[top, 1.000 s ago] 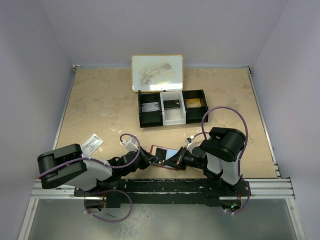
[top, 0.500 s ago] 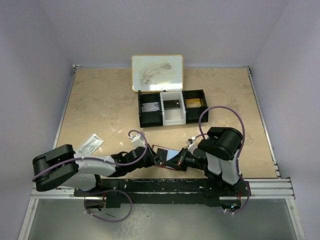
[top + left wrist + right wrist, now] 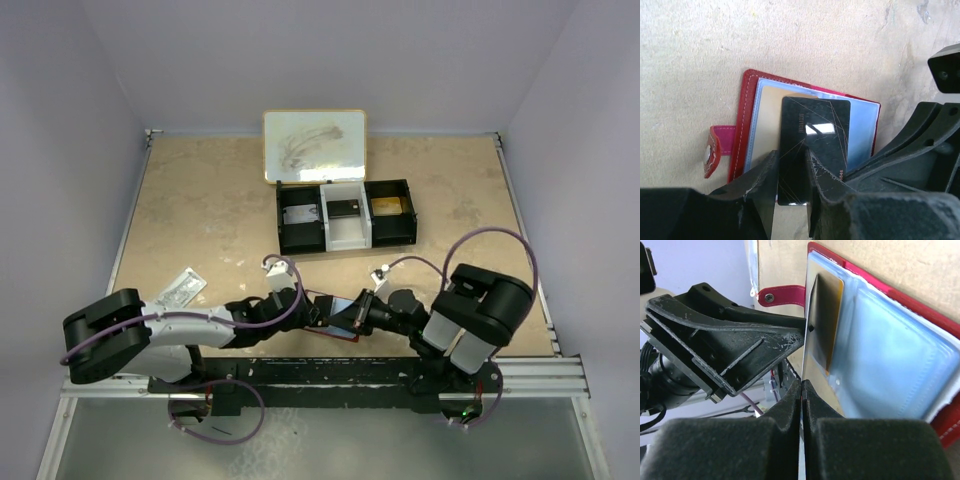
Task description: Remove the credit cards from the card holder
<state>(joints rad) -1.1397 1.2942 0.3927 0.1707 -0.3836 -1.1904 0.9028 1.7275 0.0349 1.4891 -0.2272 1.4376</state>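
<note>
The red card holder (image 3: 338,306) lies open on the table near the front edge, between the two grippers. In the left wrist view its red cover (image 3: 749,115), pale blue sleeves and side tab (image 3: 716,150) show. A black card (image 3: 815,127) sticks partly out of a sleeve toward my left gripper (image 3: 791,160). That gripper's jaws stand slightly apart over the card's near end, gripping nothing. My right gripper (image 3: 801,385) is shut on the card's edge (image 3: 806,340), seen edge-on, beside the holder (image 3: 890,355).
A long black tray (image 3: 283,235) with a white middle holds cards at mid-table. A small whiteboard (image 3: 314,145) lies behind it. A clear packet (image 3: 181,289) lies at the left. The metal rail (image 3: 530,375) runs along the front edge.
My left gripper has turned and opened slightly at the holder. The right arm's elbow has swung out to the right while its gripper stays at the holder.
</note>
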